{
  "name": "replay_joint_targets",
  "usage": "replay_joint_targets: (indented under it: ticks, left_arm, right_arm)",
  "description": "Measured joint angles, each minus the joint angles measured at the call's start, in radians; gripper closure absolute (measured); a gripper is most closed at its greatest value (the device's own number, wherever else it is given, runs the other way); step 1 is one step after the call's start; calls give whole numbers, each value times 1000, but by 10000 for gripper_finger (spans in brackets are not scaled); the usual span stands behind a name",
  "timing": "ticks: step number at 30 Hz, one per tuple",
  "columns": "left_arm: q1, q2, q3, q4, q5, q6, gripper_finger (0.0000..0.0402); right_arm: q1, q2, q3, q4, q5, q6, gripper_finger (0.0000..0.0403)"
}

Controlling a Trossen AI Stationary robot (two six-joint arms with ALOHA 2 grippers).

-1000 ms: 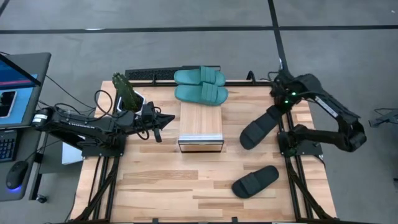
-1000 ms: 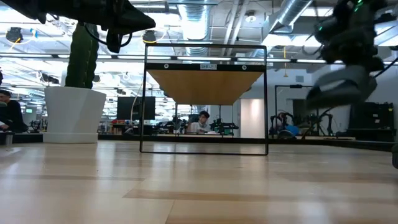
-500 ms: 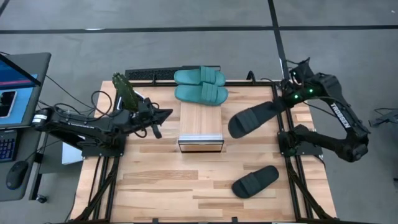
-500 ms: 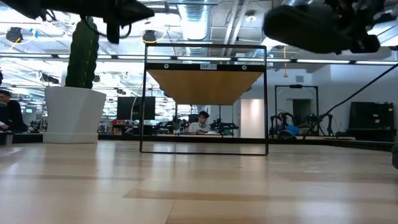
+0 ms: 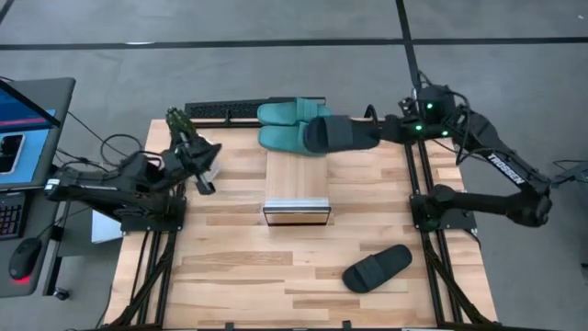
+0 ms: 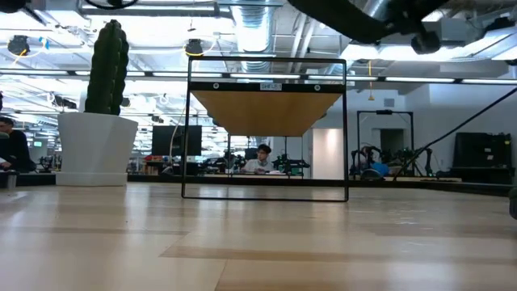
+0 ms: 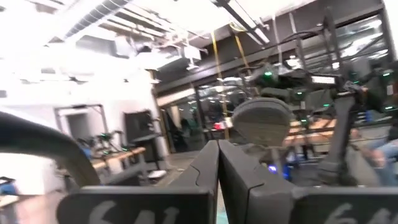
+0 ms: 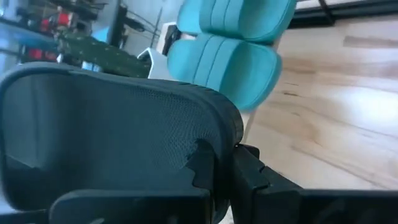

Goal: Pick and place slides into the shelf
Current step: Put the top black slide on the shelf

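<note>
The right gripper (image 8: 217, 171) is pinching its fingers (image 8: 202, 165) nearly shut on the heel edge of a black slide (image 5: 342, 133), which is projecting leftward from the jaws and hanging in the air over the far edge of the table (image 5: 230, 276), above the right ends of the two teal slides (image 5: 294, 126) lying side by side there. The shelf (image 5: 297, 187) is standing under that pair, at mid-table, its wooden top bare at the near end; the low view is showing its open frame with nothing under the board. The step in hand appears to be the carry of this black slide toward the shelf; the next move is probably calling for a pull back toward the near side, a descent, and a release onto the planks. The second black slide (image 5: 378, 267) is lying on the table, near right. The left gripper (image 5: 204, 173) is moving with fingers (image 7: 205, 171) closed and empty at the far left, beside the potted cactus (image 5: 186, 133).
</note>
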Motion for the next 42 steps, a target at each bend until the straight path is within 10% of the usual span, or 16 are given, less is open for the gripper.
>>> replay_joint_targets:
  ticks: [14, 42]
  left_arm:
    - [0, -172, 0, -65, -56, 84, 401]
    - [0, -219, 0, -122, -66, 78, 401]
  right_arm:
    - [375, 271, 0, 158, 198, 349, 393]
    - [339, 467, -1, 144, 83, 318, 394]
